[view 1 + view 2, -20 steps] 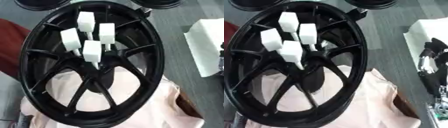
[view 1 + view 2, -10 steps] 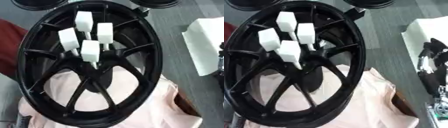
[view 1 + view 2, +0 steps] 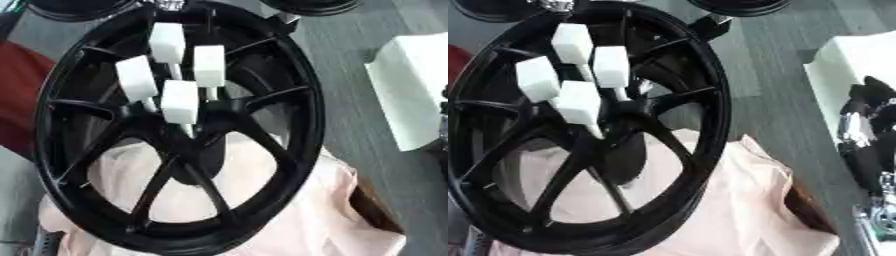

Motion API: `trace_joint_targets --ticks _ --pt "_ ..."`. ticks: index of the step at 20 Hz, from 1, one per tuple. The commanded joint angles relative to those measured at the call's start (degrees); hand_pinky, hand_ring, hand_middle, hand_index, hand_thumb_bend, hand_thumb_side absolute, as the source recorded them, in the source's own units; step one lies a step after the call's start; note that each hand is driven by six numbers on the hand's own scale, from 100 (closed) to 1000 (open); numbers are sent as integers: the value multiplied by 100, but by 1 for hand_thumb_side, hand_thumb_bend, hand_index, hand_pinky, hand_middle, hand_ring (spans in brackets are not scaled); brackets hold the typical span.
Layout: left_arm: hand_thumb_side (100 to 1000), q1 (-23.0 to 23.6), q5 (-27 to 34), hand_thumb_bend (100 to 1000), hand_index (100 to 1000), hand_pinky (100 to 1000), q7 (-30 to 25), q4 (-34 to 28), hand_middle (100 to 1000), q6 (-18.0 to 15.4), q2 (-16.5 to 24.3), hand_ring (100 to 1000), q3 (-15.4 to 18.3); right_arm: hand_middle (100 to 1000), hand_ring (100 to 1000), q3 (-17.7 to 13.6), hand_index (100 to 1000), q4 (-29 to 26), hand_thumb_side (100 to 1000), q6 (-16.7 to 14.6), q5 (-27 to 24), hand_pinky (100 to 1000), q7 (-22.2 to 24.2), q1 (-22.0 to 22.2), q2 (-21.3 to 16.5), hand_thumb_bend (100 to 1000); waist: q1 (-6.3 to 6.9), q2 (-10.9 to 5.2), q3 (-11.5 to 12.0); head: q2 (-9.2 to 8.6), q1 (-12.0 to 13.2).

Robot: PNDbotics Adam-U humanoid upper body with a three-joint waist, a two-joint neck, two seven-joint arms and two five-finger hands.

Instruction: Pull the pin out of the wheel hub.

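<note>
Black alloy fills most of our view: the wheel hub [image 3: 175, 125] stands tilted on a pale pink cloth [image 3: 315, 215], its spokes meeting just left of centre. Four white block-headed pins [image 3: 181, 102] stick out of the hub centre, clustered toward 11 o'clock from the middle of the left eye view, their thin stems running down into the bolt holes. At 3 o'clock a white box [image 3: 411, 90] lies on the grey surface [image 3: 346, 70], well apart from the rim.

Our right hand [image 3: 866, 135] shows in both eye views, at the 3 o'clock edge, dark with silver parts; we cannot tell whether its fingers are open or curled. Our left hand is coming into view at the top edge. No pin has been taken hold of yet.

We judge the risks as these. The pin heads sit close together, so fingers reaching for one may knock or catch a neighbour. A pull off the line of the stem could jam the pin in its hole. The wheel rests on soft cloth at a lean, so a sideways tug might rock or slide it.

Against the picture of a second ago, the whole scene has shifted a little with the camera; the wheel, pins and right hand lie as before.
</note>
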Motion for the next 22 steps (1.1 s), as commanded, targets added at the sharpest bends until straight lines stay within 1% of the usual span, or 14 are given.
trace_joint_targets --ticks 1,4,6,10,13,18,20,22 --pt "896 -55 4 100 872 830 3 -228 735 109 299 809 -14 719 785 -17 840 -71 560 25 -16 762 0 -26 -65 100 1 -114 13 2 -48" --pt "853 43 -42 104 863 836 3 -573 735 424 525 814 25 719 786 -21 841 -71 561 44 -6 762 -11 -41 -56 100 20 -94 31 -6 -100" --pt "860 130 -81 127 863 840 3 -810 742 626 674 819 -17 719 786 -17 841 -71 561 55 0 763 -11 -49 -53 100 28 -83 33 -3 -135" --pt "853 338 -3 113 856 840 3 -1317 742 900 1022 819 20 719 786 -21 841 -71 562 69 20 763 -25 -54 -39 100 41 -59 48 -2 -184" --pt "857 565 129 118 853 843 3 -1834 745 1062 1362 822 94 719 786 -27 841 -71 562 71 36 763 -38 -62 -40 100 55 -44 62 -5 -215" --pt "909 1049 413 148 852 846 3 -2755 754 1414 1945 829 160 720 786 -28 842 -71 562 77 55 764 -54 -77 -48 100 79 -19 80 -14 -229" --pt "902 1226 476 172 848 849 3 -3107 756 1604 2147 831 216 720 786 -29 842 -71 562 76 60 764 -54 -82 -47 100 78 -11 79 -27 -226" --pt "920 1398 480 206 844 849 3 -3424 754 1790 2326 831 292 720 786 -33 842 -71 562 75 65 764 -60 -84 -42 100 76 -1 80 -38 -219"
